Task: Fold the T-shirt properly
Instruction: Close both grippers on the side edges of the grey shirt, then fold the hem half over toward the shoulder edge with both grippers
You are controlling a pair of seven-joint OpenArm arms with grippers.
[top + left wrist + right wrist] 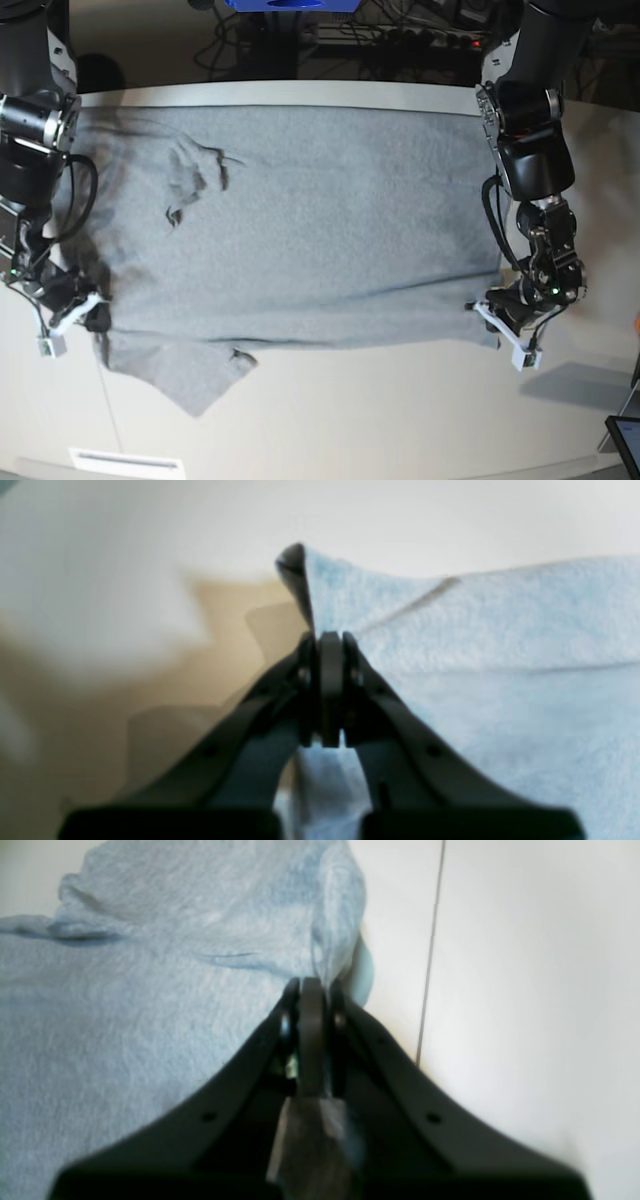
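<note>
On white table (330, 410), T-shirt (300, 220) spread, seemingly plain

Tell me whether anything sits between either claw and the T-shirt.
Nothing visible does. The left claw is shut on the T-shirt at a bottom corner, and the right claw is shut on its edge near the sleeve. No other object lies on the cloth or the white table.

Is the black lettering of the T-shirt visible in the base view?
No, the T-shirt lies spread on the table showing only plain grey cloth, with no lettering on the visible side.
</note>
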